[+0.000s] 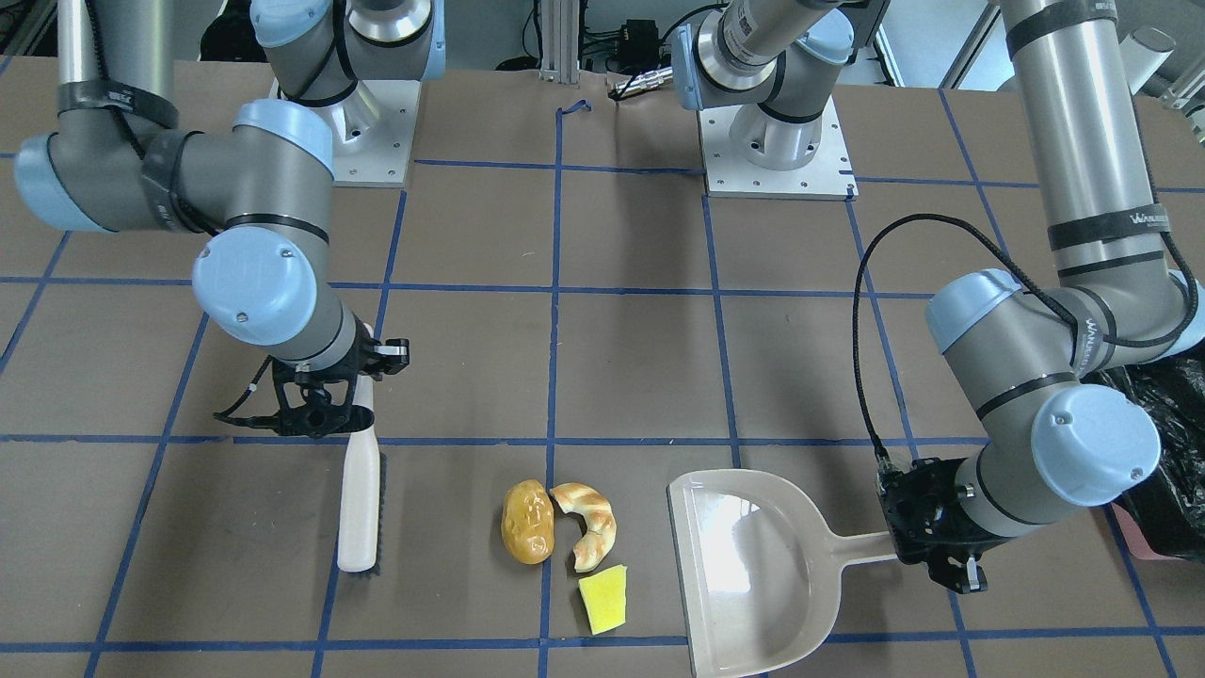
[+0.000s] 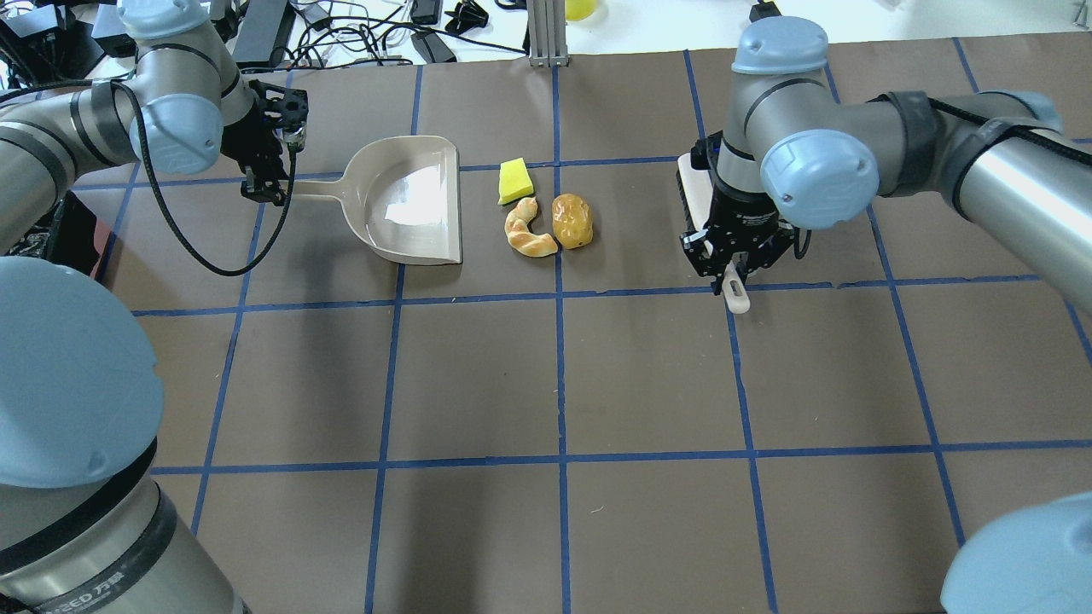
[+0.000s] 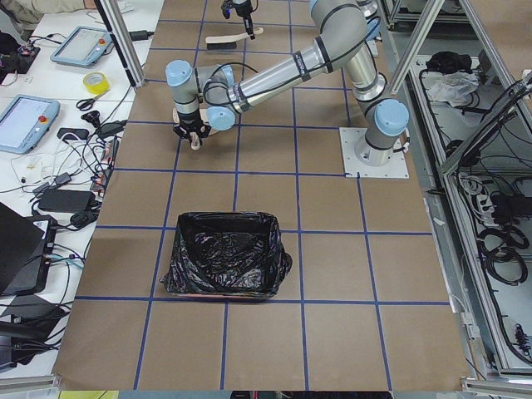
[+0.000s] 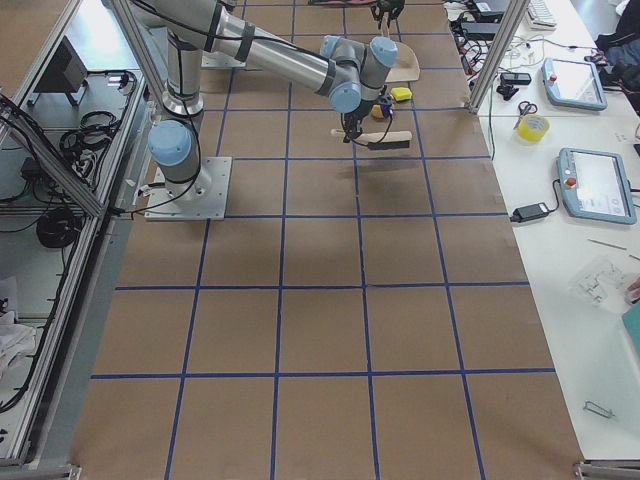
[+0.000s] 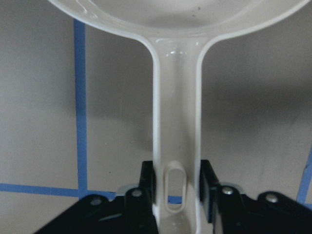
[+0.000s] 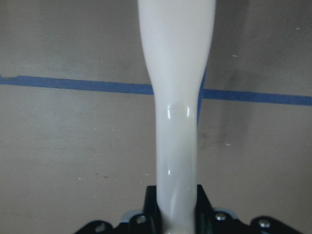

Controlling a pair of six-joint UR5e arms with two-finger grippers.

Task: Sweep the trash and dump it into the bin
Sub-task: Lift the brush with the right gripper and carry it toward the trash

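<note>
trash (image 1: 602, 523) lying between left tool (image 1: 904, 541), clamped on dustpan handle (image 5: 176, 122), and right tool (image 1: 350, 395), clamped on brush handle (image 6: 176, 136)

Robotics laboratory. Grey-and-blue robot arms (image 1: 1083, 141) are standing on white bolted plates (image 1: 734, 181) near one edge of a brown, blue-taped table (image 4: 320, 330). Grey teach pendants (image 4: 597, 185) and tangled black cables (image 3: 79, 166) are lying beyond the opposite edge.
</note>
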